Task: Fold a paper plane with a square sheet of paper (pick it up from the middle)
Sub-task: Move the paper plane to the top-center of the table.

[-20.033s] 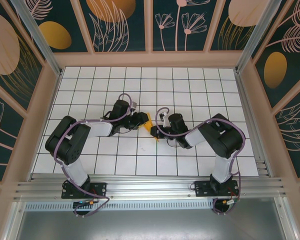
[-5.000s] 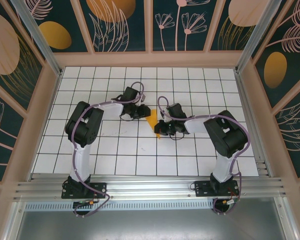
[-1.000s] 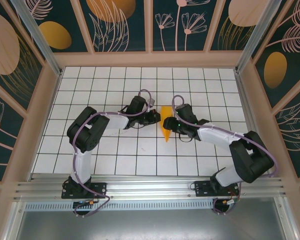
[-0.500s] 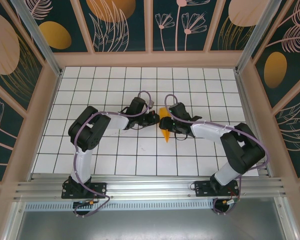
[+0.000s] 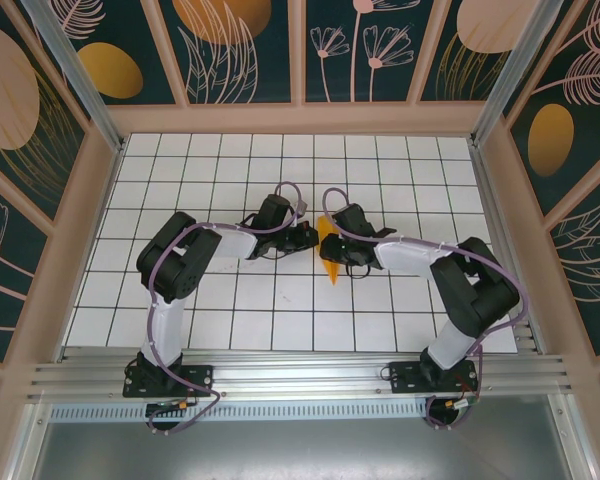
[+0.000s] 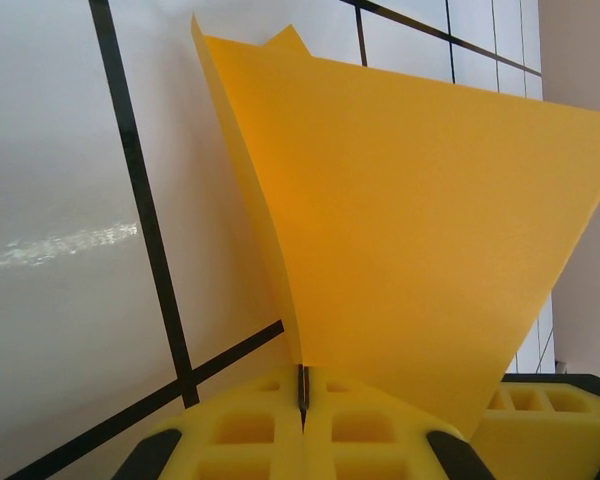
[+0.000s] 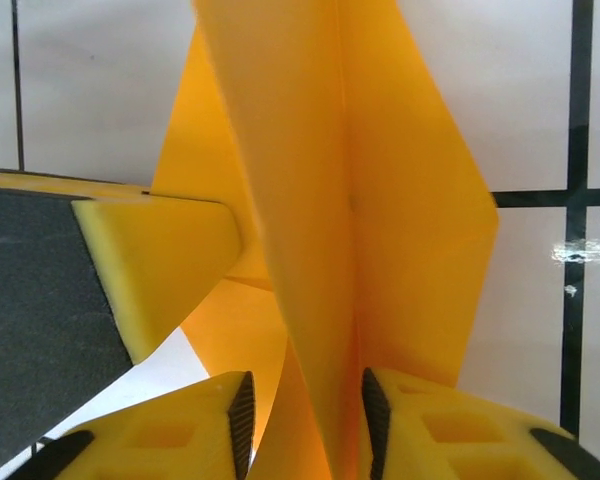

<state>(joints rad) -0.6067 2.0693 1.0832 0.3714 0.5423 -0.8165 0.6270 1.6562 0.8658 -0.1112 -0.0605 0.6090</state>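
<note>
Paper plane (image 6: 410, 220) tight in left end effector (image 6: 302, 388); wrist view: right end effector (image 7: 302, 402) narrowly slack around ridge.

Orange-yellow paper plane (image 5: 331, 268); white table (image 5: 180, 170), black grid; wall panels (image 5: 250, 50) seemingly teal.

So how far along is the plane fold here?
Mostly done: the paper plane is already a narrow pointed dart with layered flaps. In hand: the left gripper is pinched shut on one edge, and the right gripper straddles a raised fold, jaws apart. Probably left: pressing that fold and letting go.
</note>
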